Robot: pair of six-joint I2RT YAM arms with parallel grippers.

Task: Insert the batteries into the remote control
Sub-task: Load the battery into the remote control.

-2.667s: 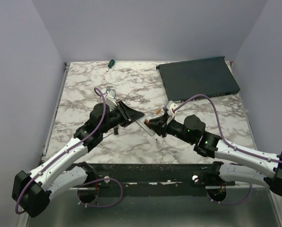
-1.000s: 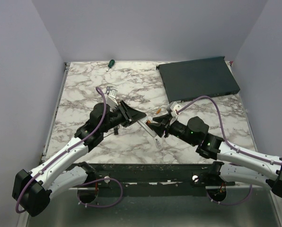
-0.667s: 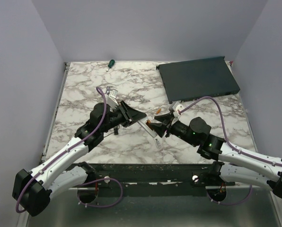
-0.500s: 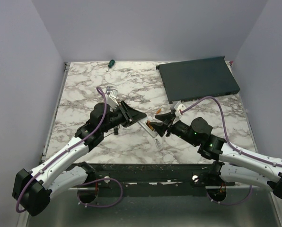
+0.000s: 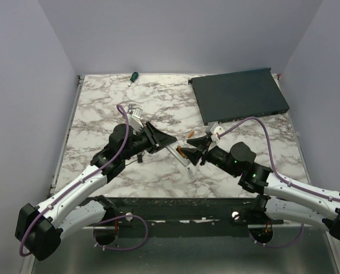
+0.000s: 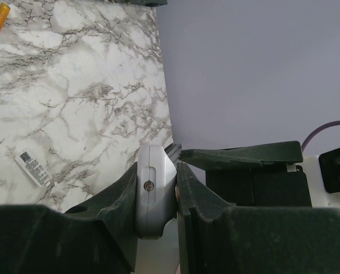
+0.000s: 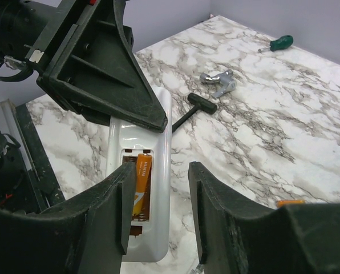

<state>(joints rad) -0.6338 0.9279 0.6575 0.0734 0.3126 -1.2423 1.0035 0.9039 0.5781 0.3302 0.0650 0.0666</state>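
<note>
The white remote control [image 7: 158, 171] is held at its far end by my left gripper [image 7: 110, 85], back side up, battery compartment open. One orange battery [image 7: 140, 174] lies in the compartment. My right gripper [image 7: 158, 208] is open and empty just above the remote's near end, its left finger [image 7: 96, 222] covering part of the compartment. A second orange battery [image 5: 191, 133] lies loose on the table and shows past the right finger [image 7: 288, 202]. In the left wrist view my left gripper [image 6: 157, 171] is shut on the remote [image 6: 153, 191]. From above, the left gripper [image 5: 161, 138] and right gripper [image 5: 188, 151] meet at the remote [image 5: 178, 153].
A small white flat piece with dark marks [image 5: 191, 173] lies on the marble near the front. A large dark flat box [image 5: 238, 94] sits at the back right. A green-handled screwdriver [image 7: 275, 44], a silver bracket [image 7: 218, 80] and a black T-shaped tool [image 7: 195, 105] lie beyond the remote.
My right arm has shifted a little and its gripper has opened wider. My left arm has kept the remote still.
</note>
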